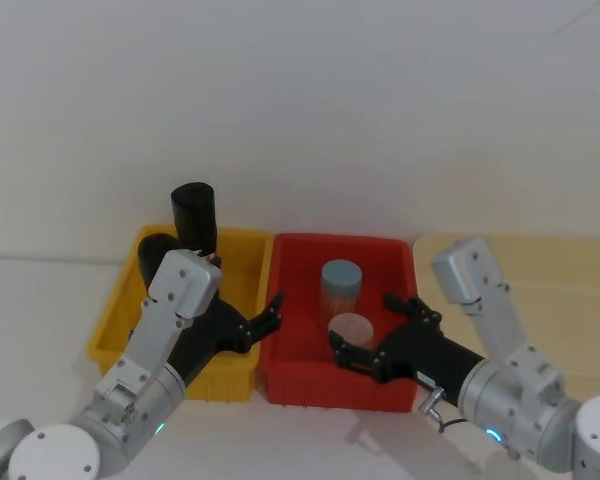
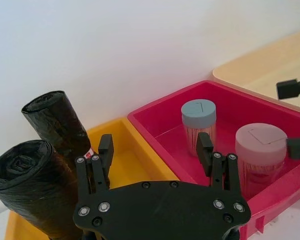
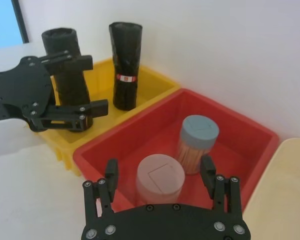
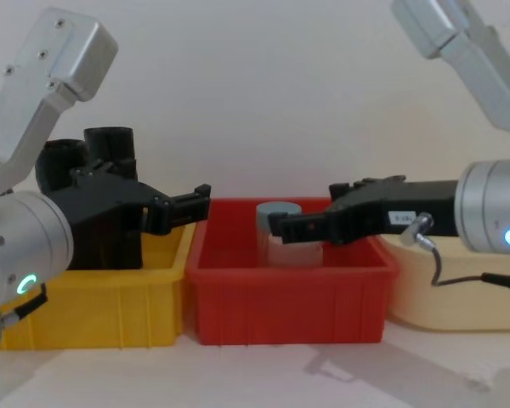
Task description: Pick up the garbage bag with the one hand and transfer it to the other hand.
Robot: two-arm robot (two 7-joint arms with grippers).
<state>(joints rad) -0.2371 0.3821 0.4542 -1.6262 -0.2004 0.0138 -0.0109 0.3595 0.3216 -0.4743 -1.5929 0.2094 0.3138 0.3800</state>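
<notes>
Two black rolls stand upright in the yellow bin [image 1: 115,325]. The garbage bag [image 2: 32,187] is the plain one, nearer the bin's left front and partly behind my left arm [image 1: 158,247]. The other roll [image 2: 57,122] carries a small red-and-white sticker and stands behind it by the wall. My left gripper [image 1: 263,322], on the wrist with the green ring, hovers open and empty over the wall between the two bins, just right of the rolls. Over the red bin, my right gripper [image 1: 365,325] with the blue ring is open, with nothing in it.
The red bin [image 1: 340,242] holds two clear jars, one with a blue-grey lid [image 1: 341,274] and one with a pink lid [image 1: 351,327]. A pale cream, open bin stands to the right. A white wall rises close behind the bins.
</notes>
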